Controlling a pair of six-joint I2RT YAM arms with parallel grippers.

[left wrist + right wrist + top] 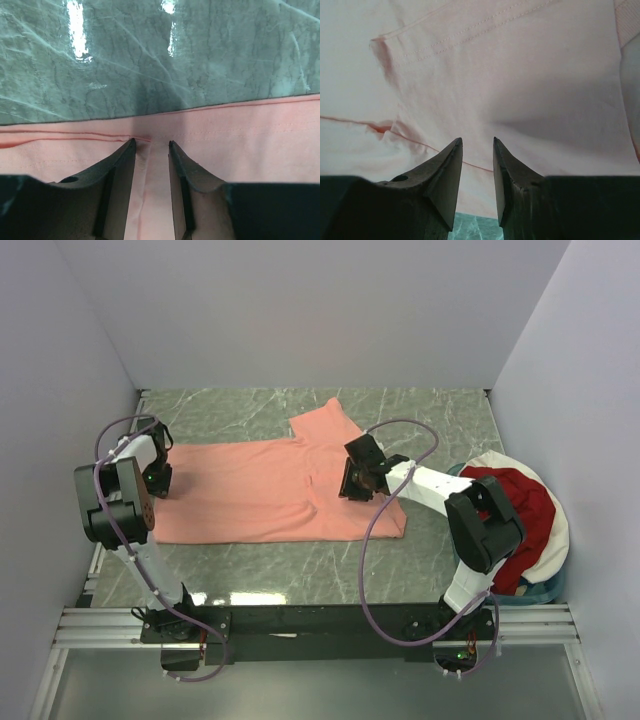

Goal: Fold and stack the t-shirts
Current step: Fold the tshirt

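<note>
The left gripper (151, 145) and right gripper (477, 141) stand narrowly open, tips on the salmon-pink t-shirt (250, 495). Either could catch just the top layer, dragging the fold crooked

Walls (60, 390) close the table (420, 415) on the left, far and right; only the near side, past the rail (110, 625), is open. The far strip of bare table is free across its width, except where a sleeve of the pink shirt (240, 490) reaches toward it. A bare strip between shirt and rail also gives passage. The left arm (118, 502) fills the left margin, close to the wall. The right arm (480, 525) slants across the right side, its cable (368, 540) looping over the near strip. The basket (560, 540), heaped with the red shirt (520, 510), blocks the near right corner.
</note>
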